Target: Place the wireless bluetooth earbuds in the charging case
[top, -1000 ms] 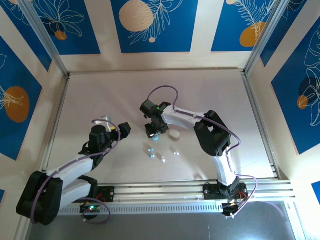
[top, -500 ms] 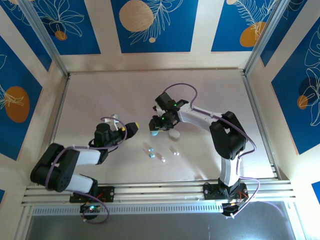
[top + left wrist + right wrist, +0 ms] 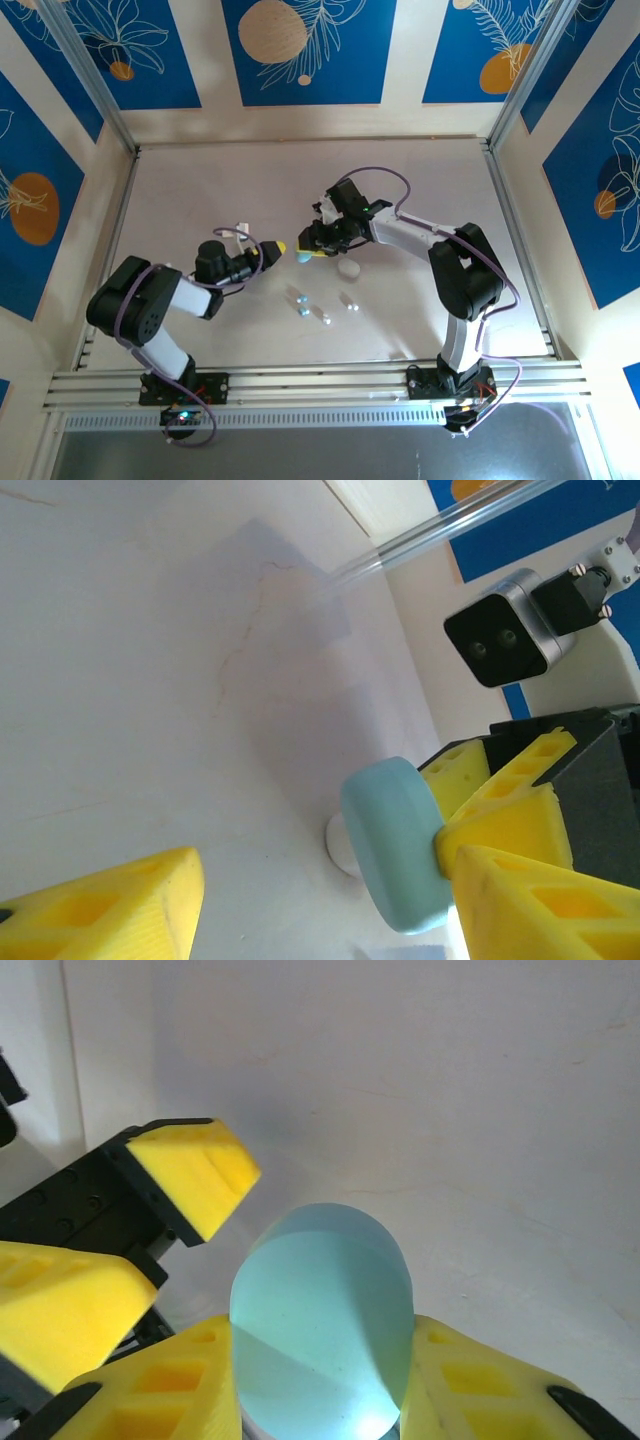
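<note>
Top external: pale table (image 3: 200,180), walled with blue-and-cream panels (image 3: 310,50). Right arm (image 3: 425,238) stretched leftward over its middle, left arm (image 3: 185,290) stretched rightward, tips almost meeting. Right jaws clamped on a pale blue oval charging case (image 3: 303,256), held above the table just off the left jaws' yellow fingers. Left jaws parted fairly wide, gripping nothing. Left wrist: same case (image 3: 395,855) edge-on between those fingers (image 3: 110,910), close against one, well clear of the other; contact impossible to tell. Right wrist: case (image 3: 320,1320) pinched between own pads, left arm's fingers (image 3: 190,1175) just beside it. Smaller, a white case (image 3: 348,268) lying on the table just right of the blue one. Smallest, four wireless bluetooth earbuds (image 3: 303,310) loose on the table nearer the arm bases, apart from both cases.
</note>
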Controlling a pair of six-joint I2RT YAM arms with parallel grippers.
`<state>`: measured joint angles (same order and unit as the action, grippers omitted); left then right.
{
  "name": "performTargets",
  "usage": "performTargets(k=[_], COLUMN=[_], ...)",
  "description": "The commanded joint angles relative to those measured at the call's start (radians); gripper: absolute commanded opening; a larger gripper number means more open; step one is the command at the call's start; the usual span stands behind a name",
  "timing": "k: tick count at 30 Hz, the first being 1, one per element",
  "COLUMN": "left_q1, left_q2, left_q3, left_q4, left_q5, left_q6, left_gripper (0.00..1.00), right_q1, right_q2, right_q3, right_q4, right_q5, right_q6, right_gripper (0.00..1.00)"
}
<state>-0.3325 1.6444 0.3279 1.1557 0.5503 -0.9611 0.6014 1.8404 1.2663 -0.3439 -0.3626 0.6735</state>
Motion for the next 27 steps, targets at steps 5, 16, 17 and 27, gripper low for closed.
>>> performTargets(k=[5, 16, 17, 27], left_q1=[-0.012, -0.020, -0.023, -0.040], left_q2=[0.059, 0.090, 0.090, 0.088], left_q3=[0.040, 0.048, 0.048, 0.054], left_q4=[0.100, 0.139, 0.142, 0.144], left_q5=[0.066, 0.080, 0.082, 0.086], left_q6=[-0.034, -0.051, -0.051, -0.042], left_gripper=[0.65, 0.64, 0.64, 0.64], right_q1=[-0.015, -0.029, -0.029, -0.032], right_q2=[-0.030, -0.035, -0.035, -0.033], right_q3=[-0.015, -0.028, -0.027, -0.024], right_q4=[0.058, 0.090, 0.089, 0.103], right_q5=[-0.098, -0.131, -0.131, -0.140], right_q6=[0.047, 0.074, 0.077, 0.095], right_gripper=[0.35, 0.35, 0.35, 0.34])
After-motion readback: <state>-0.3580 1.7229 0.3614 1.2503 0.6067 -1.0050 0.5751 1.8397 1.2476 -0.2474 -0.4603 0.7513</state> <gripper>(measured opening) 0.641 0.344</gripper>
